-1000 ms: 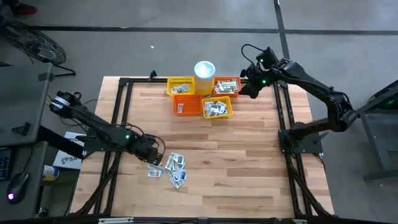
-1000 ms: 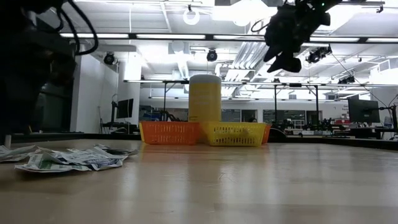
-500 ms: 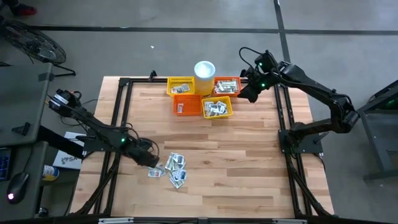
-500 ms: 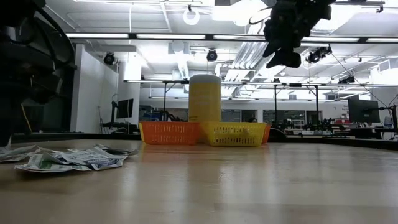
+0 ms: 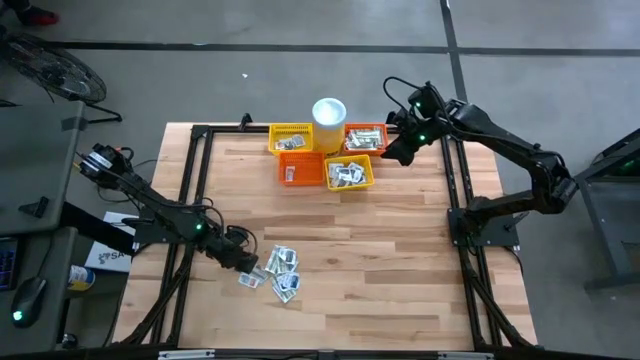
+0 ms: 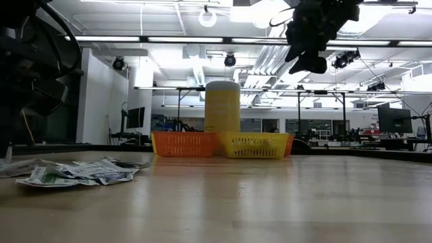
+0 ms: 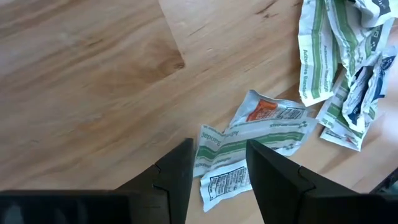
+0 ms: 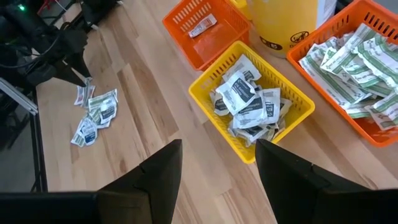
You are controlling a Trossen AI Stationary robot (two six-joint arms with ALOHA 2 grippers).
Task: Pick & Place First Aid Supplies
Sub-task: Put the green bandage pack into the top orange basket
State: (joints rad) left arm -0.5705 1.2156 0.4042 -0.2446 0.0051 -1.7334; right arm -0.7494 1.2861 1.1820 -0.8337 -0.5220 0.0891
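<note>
A lab hall — exposed ceiling ducts (image 6: 202, 64), strip lights (image 6: 169, 39), monitor benches (image 6: 135, 118) behind.

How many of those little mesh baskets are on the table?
4, clustered around the white-lidded yellow tub: yellow basket and orange basket at the back, orange basket and yellow basket in front.

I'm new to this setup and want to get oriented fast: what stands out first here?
The cluster of bright yellow and orange baskets around a white-lidded yellow tub at the table's far edge, most holding packets. Then the loose pile of packets on the bare wood near the front left, where the left gripper hangs open over a green-striped packet. The right gripper, open, hovers beside the baskets.
</note>
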